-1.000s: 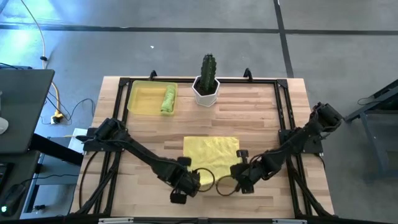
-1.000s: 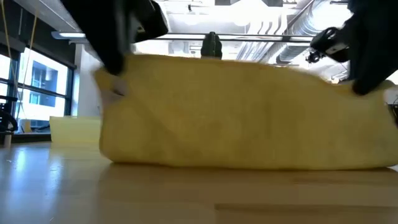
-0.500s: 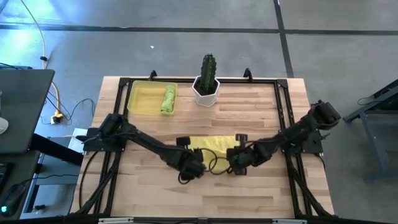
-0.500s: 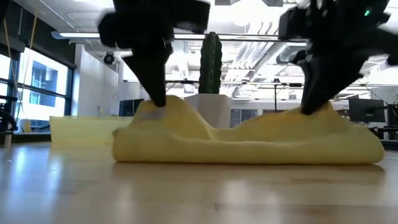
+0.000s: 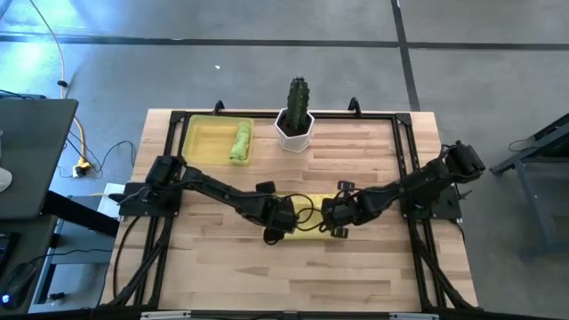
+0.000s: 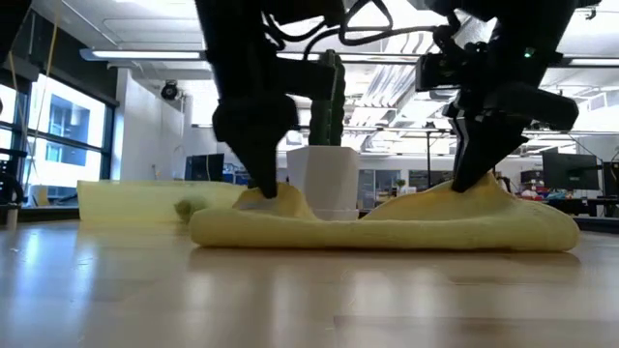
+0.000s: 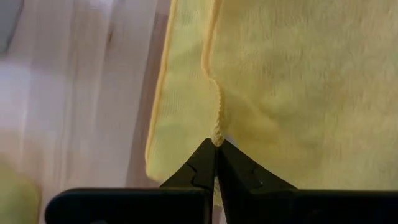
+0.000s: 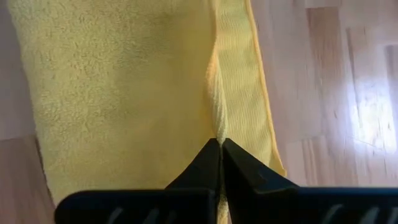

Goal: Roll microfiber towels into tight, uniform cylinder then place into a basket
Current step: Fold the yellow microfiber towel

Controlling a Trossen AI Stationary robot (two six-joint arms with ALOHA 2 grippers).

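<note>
The yellow towel (image 5: pixel 302 216) lay folded into a narrow strip across the middle of the table (image 5: pixel 356 160), pinched at both ends. The left gripper (image 7: pixel 216 143) was clamped shut on the towel's folded edge near one end, its fingers pressed together with only a thin ridge of cloth between them. The right gripper (image 8: pixel 220 142) was closed in the same way on the edge near the other end. In the low view, the strip was seen lifted into a small peak under each gripper and sagging flat on the wood between them.

The green towel (image 5: pixel 240 141) was already rolled and lying in the basket (image 5: pixel 203 142) at the table's far left corner, beside the cactus pot (image 5: pixel 294 130).

Several risks could be judged from this state. Only a thin edge was held by each gripper, so the cloth might slip free if it were pulled. The slack middle might bunch or wrinkle, and a loose, uneven roll would be produced. If one arm were moved ahead of the other, the fold would be skewed and the finished cylinder tapered. The cables hanging between the two grippers might also be caught on the cloth.
</note>
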